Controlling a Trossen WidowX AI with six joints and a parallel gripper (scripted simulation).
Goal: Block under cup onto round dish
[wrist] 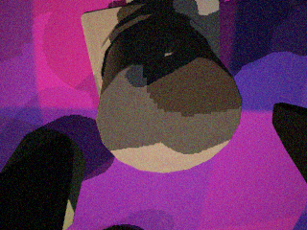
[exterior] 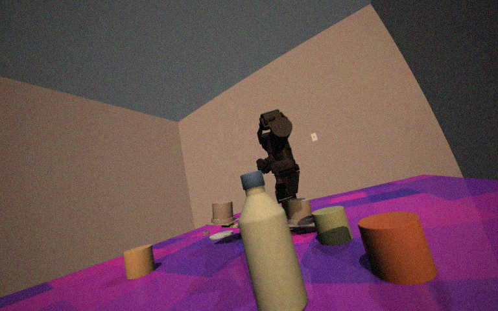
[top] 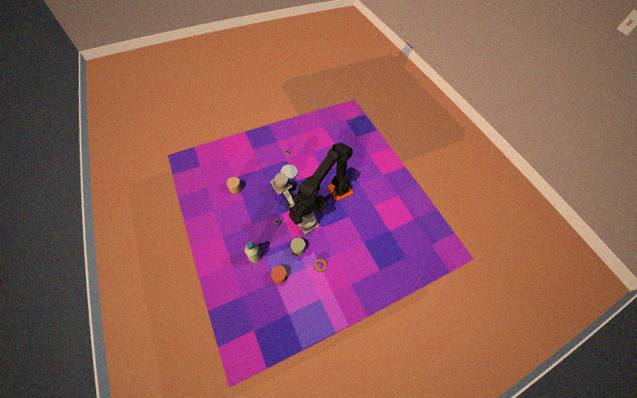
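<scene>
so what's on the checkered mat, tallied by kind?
Grey-brown upturned cups on the balance: 2
Solid cylinders (tan, olive, orange): 3
Cream bottle with blue cap: 1
Pale round dish: 1
Orange ring: 1
Small dark nuts: 2
Total: 10
</scene>
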